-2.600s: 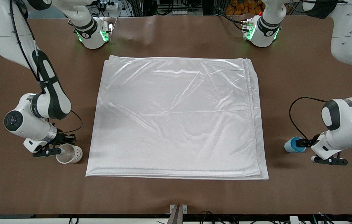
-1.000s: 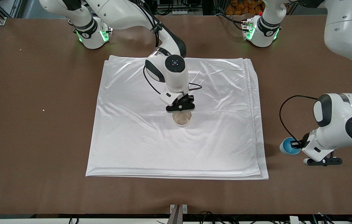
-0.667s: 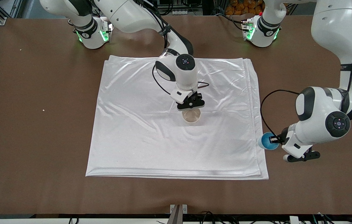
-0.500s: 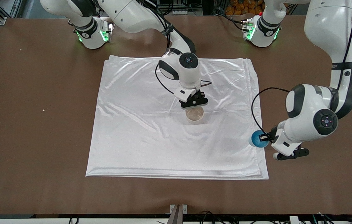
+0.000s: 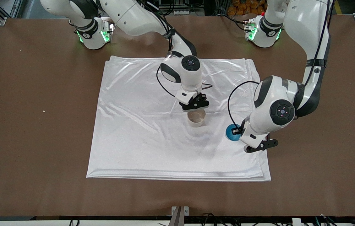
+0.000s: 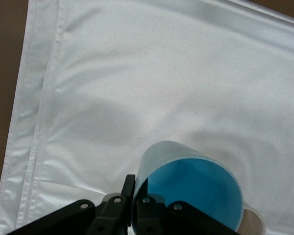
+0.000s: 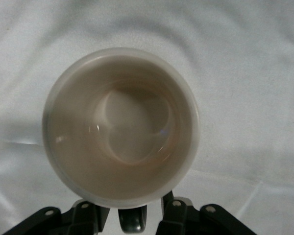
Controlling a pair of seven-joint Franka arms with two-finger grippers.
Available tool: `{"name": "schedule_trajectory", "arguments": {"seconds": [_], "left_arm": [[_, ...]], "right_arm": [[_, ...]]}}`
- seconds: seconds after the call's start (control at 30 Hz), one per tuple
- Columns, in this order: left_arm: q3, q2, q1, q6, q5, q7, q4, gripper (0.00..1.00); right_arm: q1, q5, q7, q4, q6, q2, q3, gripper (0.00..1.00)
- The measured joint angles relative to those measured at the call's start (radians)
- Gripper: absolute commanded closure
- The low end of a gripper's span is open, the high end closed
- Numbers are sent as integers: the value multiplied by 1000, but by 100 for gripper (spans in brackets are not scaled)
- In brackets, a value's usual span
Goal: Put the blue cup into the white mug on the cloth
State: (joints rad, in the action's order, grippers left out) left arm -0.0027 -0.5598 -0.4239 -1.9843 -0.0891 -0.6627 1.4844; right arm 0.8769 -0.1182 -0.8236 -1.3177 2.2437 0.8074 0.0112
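Observation:
The white mug stands upright on the cloth, near its middle. In the right wrist view the mug is empty. My right gripper is low at the mug's black handle. Its fingers stand on either side of the handle with gaps, so my right gripper is open. My left gripper is shut on the wall of the blue cup. It holds the cup tilted over the cloth, beside the mug toward the left arm's end. In the left wrist view the gripper pinches the blue cup above the cloth.
The brown table surrounds the cloth. The cloth's layered edge lies just under the left wrist. A small crumb lies toward the right arm's end.
My left arm has carried the blue cup from over the bare table onto the cloth, toward the mug. My right gripper first moved the mug toward the left arm's end, then stayed almost still.

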Motion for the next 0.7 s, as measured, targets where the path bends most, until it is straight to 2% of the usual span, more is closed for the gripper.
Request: {"name": "schedule_trajectory", "arguments": {"seconds": [0.33, 0.53, 0.7], "left_arm": [[0, 4, -39, 2, 0, -65, 1, 100], [0, 3, -81, 4, 0, -135, 6, 100], [0, 3, -122, 4, 0, -184, 10, 100]], "right_arm": [[-112, 0, 0, 23, -299, -211, 88, 0], [-196, 0, 0, 22, -427, -312, 154, 0], [-283, 10, 5, 22, -525, -383, 181, 0]]}}
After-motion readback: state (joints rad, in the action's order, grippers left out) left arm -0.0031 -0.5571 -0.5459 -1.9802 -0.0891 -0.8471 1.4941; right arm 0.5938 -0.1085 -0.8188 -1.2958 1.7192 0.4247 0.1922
